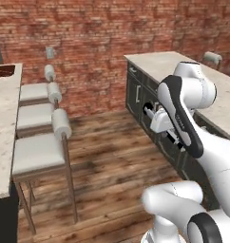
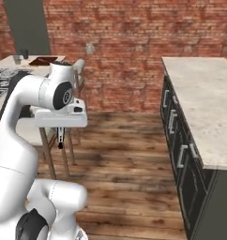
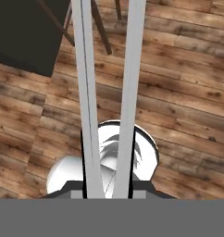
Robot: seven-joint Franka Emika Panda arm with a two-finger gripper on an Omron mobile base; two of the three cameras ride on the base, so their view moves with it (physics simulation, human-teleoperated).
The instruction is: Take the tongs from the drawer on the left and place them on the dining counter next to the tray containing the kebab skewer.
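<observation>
The tongs [image 3: 109,92] hang in the closed claw [image 2: 61,140], their 2 long silver arms running away from the hand and spreading slightly toward the wooden floor [image 3: 188,102] below. In the right base view they point straight down beside a white stool [image 1: 38,152]. The tray [image 2: 42,61] sits on the far bench [image 2: 7,63].
</observation>
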